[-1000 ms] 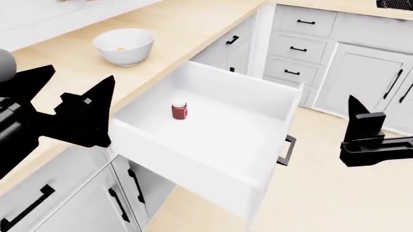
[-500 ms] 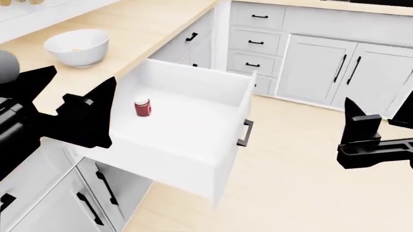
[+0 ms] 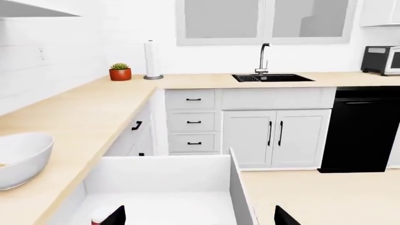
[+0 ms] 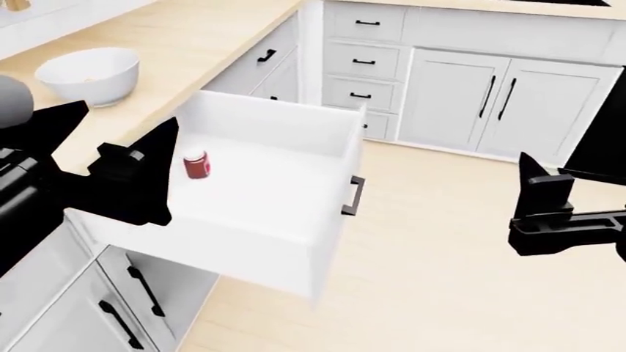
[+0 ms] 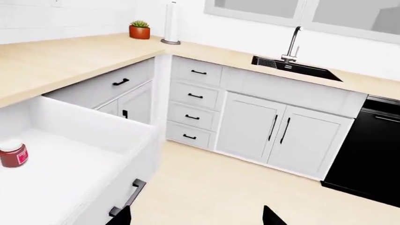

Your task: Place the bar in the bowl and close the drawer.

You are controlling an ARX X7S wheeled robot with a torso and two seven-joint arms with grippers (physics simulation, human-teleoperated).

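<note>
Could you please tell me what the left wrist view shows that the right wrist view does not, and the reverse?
Only the left wrist view shows the round white bowl on the light wooden countertop and the black-and-silver toaster oven. Only the right wrist view shows the black squared pull handle on the front of the wide white drawer. Both share the open drawer, the red jar with a white lid, the potted plant, the paper towel roll and the sink faucet.

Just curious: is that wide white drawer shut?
No, the wide white drawer stands pulled out, with a red jar inside.
</note>
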